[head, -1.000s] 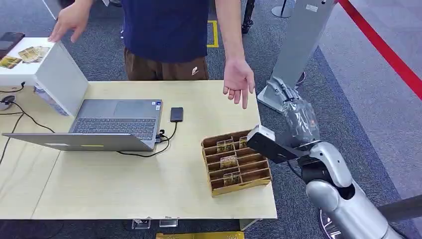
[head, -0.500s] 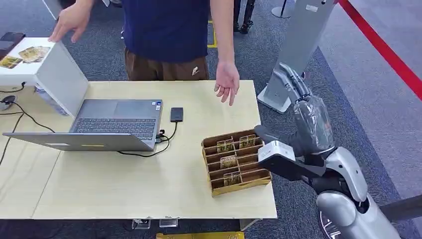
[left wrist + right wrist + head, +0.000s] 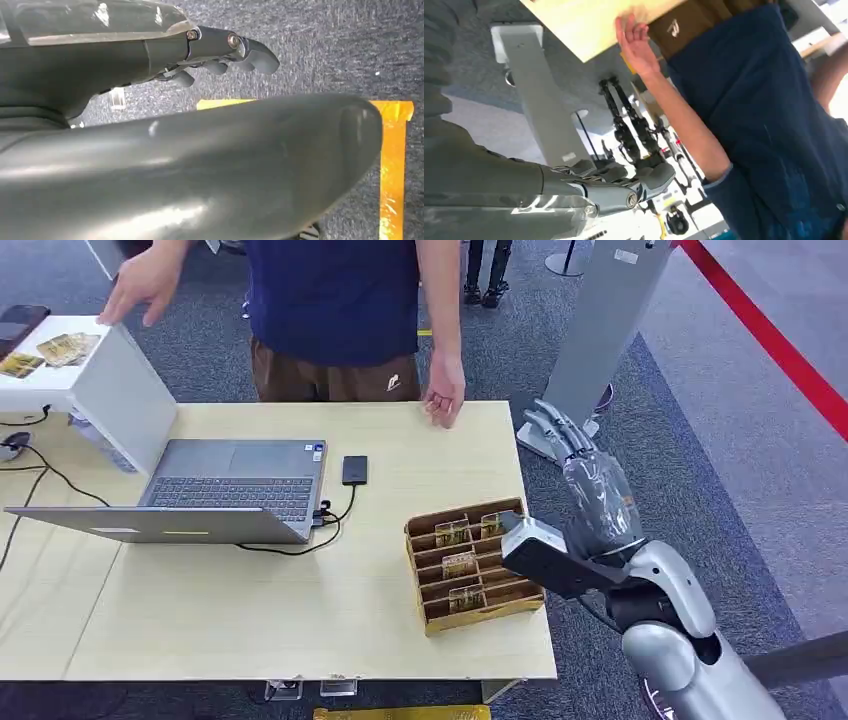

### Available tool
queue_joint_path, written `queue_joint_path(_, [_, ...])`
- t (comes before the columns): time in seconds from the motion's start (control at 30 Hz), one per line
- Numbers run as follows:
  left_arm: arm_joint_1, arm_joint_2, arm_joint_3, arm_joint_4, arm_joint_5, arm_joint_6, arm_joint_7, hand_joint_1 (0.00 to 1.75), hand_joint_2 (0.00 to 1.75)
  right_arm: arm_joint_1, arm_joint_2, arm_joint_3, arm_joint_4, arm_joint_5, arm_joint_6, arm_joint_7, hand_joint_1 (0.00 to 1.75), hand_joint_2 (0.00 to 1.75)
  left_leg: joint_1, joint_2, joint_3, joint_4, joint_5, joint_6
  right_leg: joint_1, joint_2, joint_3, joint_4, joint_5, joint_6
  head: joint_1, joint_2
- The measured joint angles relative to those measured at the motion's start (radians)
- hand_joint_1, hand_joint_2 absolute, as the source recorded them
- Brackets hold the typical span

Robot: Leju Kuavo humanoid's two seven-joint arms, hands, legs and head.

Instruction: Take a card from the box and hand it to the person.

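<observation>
A brown cardboard box point(image 3: 478, 590) with divider slots stands near the table's right front corner; several cards point(image 3: 459, 565) stand upright in it. My right hand point(image 3: 572, 448) is raised just off the table's right edge, beyond the box, fingers stretched out and holding nothing. In the right wrist view that hand point(image 3: 616, 186) points toward the person's torso. The person point(image 3: 335, 310) stands at the far side, one hand point(image 3: 445, 400) hanging at the table edge. My left hand point(image 3: 220, 47) hangs over the carpet with nothing in it.
An open laptop point(image 3: 235, 490) and a black phone point(image 3: 354, 470) on a cable lie on the wooden table point(image 3: 250, 610). A white box point(image 3: 90, 370) sits at the far left. A grey stand point(image 3: 605, 330) rises right of the table, near my raised hand.
My right hand rose, then dropped back a little and shifted left toward the table. The person's hand drew back from over the table to its far edge.
</observation>
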Motion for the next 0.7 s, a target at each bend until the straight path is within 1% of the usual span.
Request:
queue_joint_path(0.3, [-0.001, 0.0, 0.0, 0.0, -0.002, 0.005, 0.0, 0.0, 0.0, -0.002, 0.029, 0.031, 0.106, 0.024, 0.008, -0.003, 0.0, 1.75, 0.0, 0.0, 0.0, 0.0, 0.0, 0.0, 0.0, 0.0, 0.0, 0.0, 0.0, 0.0, 0.0, 0.0])
queue_joint_path(0.37, [-0.001, 0.0, 0.0, 0.0, -0.002, 0.005, 0.002, 0.0, 0.0, -0.008, 0.038, 0.04, 0.13, 0.045, 0.008, -0.001, 0.0, 1.75, 0.0, 0.0, 0.0, 0.0, 0.0, 0.0, 0.0, 0.0, 0.0, 0.0, 0.0, 0.0, 0.0, 0.0])
queue_joint_path(0.57, [-0.002, -0.001, 0.0, 0.0, -0.002, 0.01, 0.008, 0.0, 0.0, -0.039, 0.064, 0.084, 0.203, 0.165, 0.013, 0.044, 0.0, 1.75, 0.0, 0.0, 0.0, 0.0, 0.0, 0.0, 0.0, 0.0, 0.0, 0.0, 0.0, 0.0, 0.0, 0.0])
queue_joint_path(0.7, [-0.002, -0.001, 0.0, 0.0, -0.002, 0.013, 0.008, 0.0, 0.0, -0.056, 0.077, 0.11, 0.24, 0.191, 0.013, 0.056, 0.0, 1.75, 0.0, 0.0, 0.0, 0.0, 0.0, 0.0, 0.0, 0.0, 0.0, 0.0, 0.0, 0.0, 0.001, 0.0])
